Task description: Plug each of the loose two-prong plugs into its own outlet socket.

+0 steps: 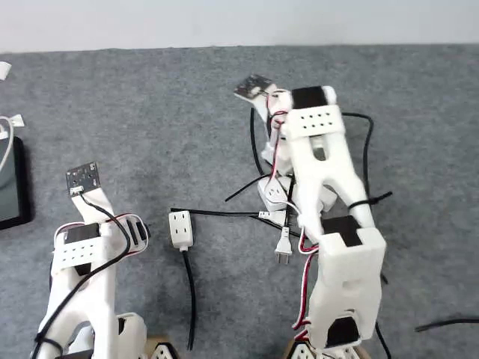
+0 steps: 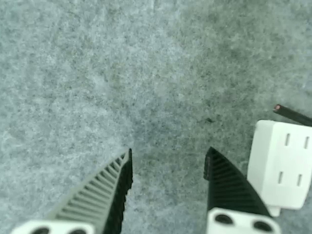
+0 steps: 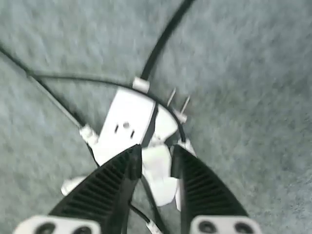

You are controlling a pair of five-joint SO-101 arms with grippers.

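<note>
A white outlet block [image 1: 180, 228] on a black cord lies on the grey carpet between the arms. My left gripper [image 2: 168, 161] hovers open over bare carpet, and the block [image 2: 285, 168] sits just outside one finger [image 2: 224, 180]. In the high view the left gripper [image 1: 138, 230] is beside the block. My right gripper [image 3: 155, 161] points down at a tangle of cords, its fingers opening above a white plug [image 3: 158, 173]. A second outlet block [image 3: 126, 124] and a plug with two bare prongs [image 3: 178, 105] lie just beyond. Another loose plug [image 1: 283, 247] lies by the right arm.
Black cords [image 1: 224, 213] run across the carpet between the block and the right arm. A dark flat device [image 1: 11, 183] with a white cable sits at the left edge. Another black cord [image 1: 445, 324] lies at the lower right.
</note>
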